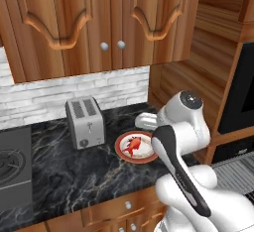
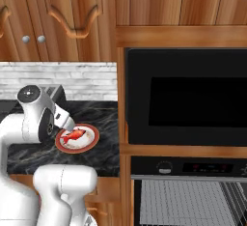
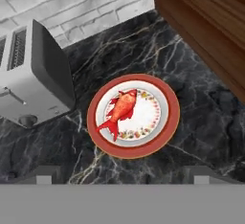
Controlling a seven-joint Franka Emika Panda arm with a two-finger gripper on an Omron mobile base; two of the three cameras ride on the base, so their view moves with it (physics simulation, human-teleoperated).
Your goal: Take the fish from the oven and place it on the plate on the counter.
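Observation:
The red-orange fish (image 3: 121, 111) lies on the left half of the round plate (image 3: 165, 133), which has a white centre and a reddish-brown rim. The plate rests on the black marble counter (image 3: 201, 98), just right of the toaster. My gripper (image 3: 122, 175) hovers above the plate's near edge, open, with nothing between its fingertips (image 3: 44, 173). From the base, the fish (image 1: 133, 145) and plate (image 1: 121, 151) sit just left of my arm, and the hand (image 2: 65, 119) points down at the plate (image 2: 92, 140). The oven (image 2: 193, 168) is at lower right with its wire rack (image 2: 188, 201) exposed.
A silver toaster (image 1: 85, 122) stands left of the plate, close to it. A cooktop (image 1: 14, 164) lies at the far left. A wooden side wall (image 3: 210, 27) rises right of the plate. A black glass-fronted appliance (image 2: 188, 97) sits above the oven. Wooden cabinets (image 1: 99, 23) hang overhead.

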